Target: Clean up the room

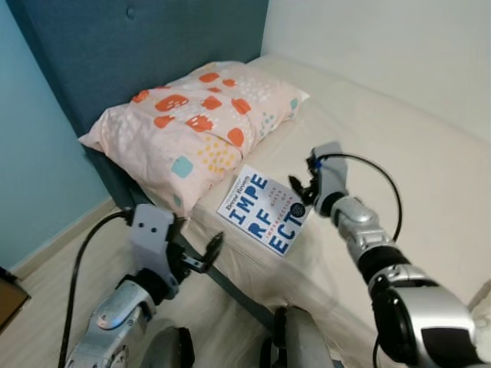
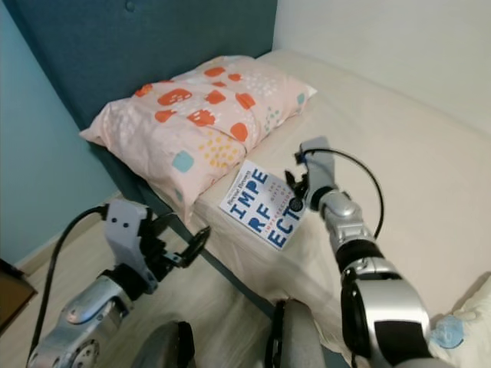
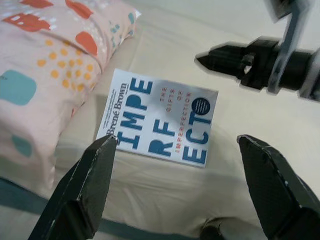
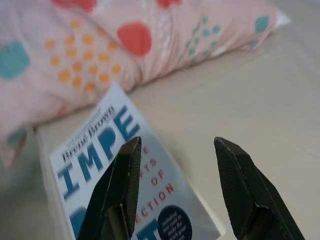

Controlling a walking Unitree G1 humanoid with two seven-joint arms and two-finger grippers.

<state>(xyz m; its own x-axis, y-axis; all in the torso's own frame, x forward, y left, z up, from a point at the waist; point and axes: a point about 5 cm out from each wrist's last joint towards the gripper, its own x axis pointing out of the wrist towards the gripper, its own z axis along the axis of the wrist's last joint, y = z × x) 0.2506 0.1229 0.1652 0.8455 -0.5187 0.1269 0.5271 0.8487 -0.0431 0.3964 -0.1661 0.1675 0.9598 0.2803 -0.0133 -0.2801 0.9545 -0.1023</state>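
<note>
Both grippers open-fingered: right gripper point(image 1: 301, 186) over book point(image 1: 265, 213) near bed point(image 1: 430, 184) edge; left gripper point(image 1: 201, 257) off mattress.

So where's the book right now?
The book lies flat on the bed near its front edge, just beside the pillow, with the open right gripper at its far edge.

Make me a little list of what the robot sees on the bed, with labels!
book: white book with blue letters, flat near the bed's edge
pillow: pink pillow with orange spots, beside the book
bed: cream sheet, blue headboard
right pincer: right pincer open, over the book's far edge
left pincer: left pincer open, off the bed's edge, facing the book
</note>
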